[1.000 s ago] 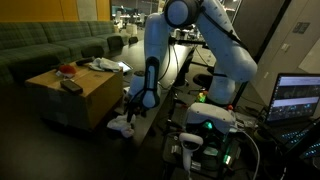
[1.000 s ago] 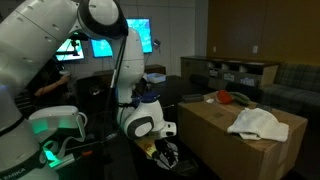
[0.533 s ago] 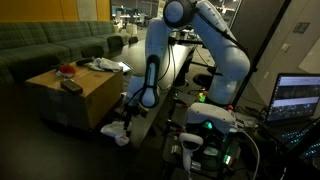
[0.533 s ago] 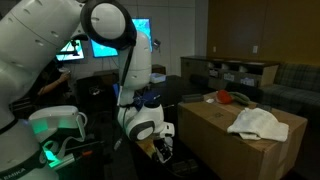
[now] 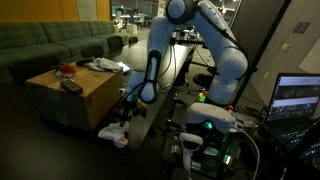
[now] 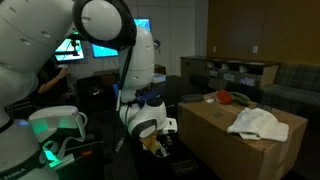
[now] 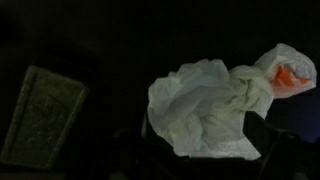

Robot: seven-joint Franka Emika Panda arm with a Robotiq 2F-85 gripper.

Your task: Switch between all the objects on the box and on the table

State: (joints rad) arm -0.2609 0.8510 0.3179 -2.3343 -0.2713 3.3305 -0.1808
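Observation:
A crumpled white cloth (image 5: 113, 133) lies on the low dark surface beside the cardboard box (image 5: 90, 98). In the wrist view the cloth (image 7: 205, 105) fills the middle, with an orange patch (image 7: 285, 75) at its right end. My gripper (image 5: 127, 108) hangs a little above and beside the cloth, and its dark fingers (image 7: 205, 152) look spread and empty. The gripper also shows in an exterior view (image 6: 160, 145). On the box (image 6: 225, 145) lie a white cloth (image 6: 256, 122), a red object (image 6: 224, 98) and a black remote (image 5: 71, 87).
A grey flat rectangular pad (image 7: 40, 115) lies left of the cloth. A green sofa (image 5: 50, 45) stands behind the box. A laptop (image 5: 300, 100) and the robot base with a green light (image 5: 210, 125) stand to the side. Monitors (image 6: 105, 45) glow behind.
My gripper has moved a little sideways above the low surface. The white cloth that was under it now lies free, slightly further from the arm.

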